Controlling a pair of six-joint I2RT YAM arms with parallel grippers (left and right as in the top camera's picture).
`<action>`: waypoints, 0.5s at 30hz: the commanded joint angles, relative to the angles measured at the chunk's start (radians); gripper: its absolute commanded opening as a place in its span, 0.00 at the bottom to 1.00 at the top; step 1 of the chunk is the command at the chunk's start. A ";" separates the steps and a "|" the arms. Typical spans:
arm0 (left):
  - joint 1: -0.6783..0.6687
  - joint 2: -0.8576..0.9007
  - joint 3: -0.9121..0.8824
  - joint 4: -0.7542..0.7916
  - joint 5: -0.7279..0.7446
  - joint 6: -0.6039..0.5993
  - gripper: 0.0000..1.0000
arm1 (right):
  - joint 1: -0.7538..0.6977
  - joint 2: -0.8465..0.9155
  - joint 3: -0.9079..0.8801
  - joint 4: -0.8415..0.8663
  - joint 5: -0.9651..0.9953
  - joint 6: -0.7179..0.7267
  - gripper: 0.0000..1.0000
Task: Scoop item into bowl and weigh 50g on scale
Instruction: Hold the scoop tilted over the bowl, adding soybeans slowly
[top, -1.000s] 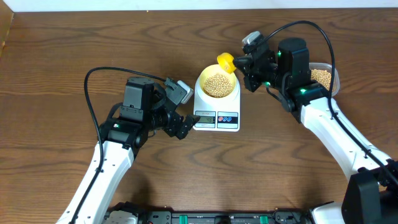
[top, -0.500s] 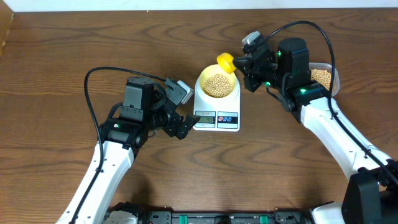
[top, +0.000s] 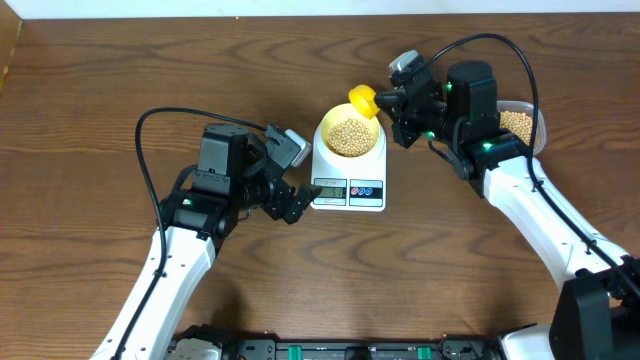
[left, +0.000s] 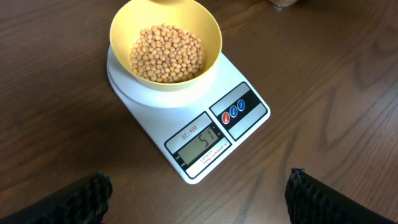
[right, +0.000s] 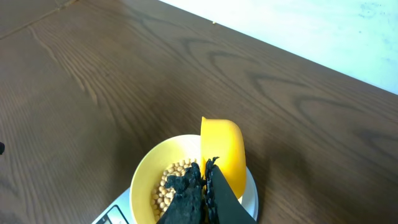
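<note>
The pale yellow-green bowl (top: 322, 128) (left: 119, 34) (right: 144, 175) stands on the white scale (top: 348, 191) (left: 186, 127), whose display reads 51. Tan beans (top: 350, 137) (left: 166, 53) (right: 170, 185) fill the bowl's bottom. My right gripper (top: 388, 102) (right: 207, 169) is shut on a bright yellow scoop (top: 362, 100) (right: 222, 146), which hangs tilted over the bowl's far rim. Its inside is hidden. My left gripper (top: 291, 184) (left: 199, 186) stands wide open just left of the scale's front, above bare table, holding nothing.
A clear plastic tub (top: 520, 124) of more beans sits at the right, behind my right arm. The table's far edge (right: 298, 56) runs close behind the scale. Black cables arc over both arms.
</note>
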 joint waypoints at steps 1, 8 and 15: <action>0.003 -0.009 -0.002 -0.002 -0.006 0.002 0.91 | 0.003 0.006 0.005 0.002 0.009 -0.014 0.01; 0.003 -0.009 -0.002 -0.002 -0.006 0.002 0.91 | 0.003 0.006 0.005 0.002 0.016 -0.014 0.01; 0.003 -0.009 -0.002 -0.002 -0.006 0.002 0.91 | 0.003 0.006 0.005 0.002 0.016 -0.014 0.01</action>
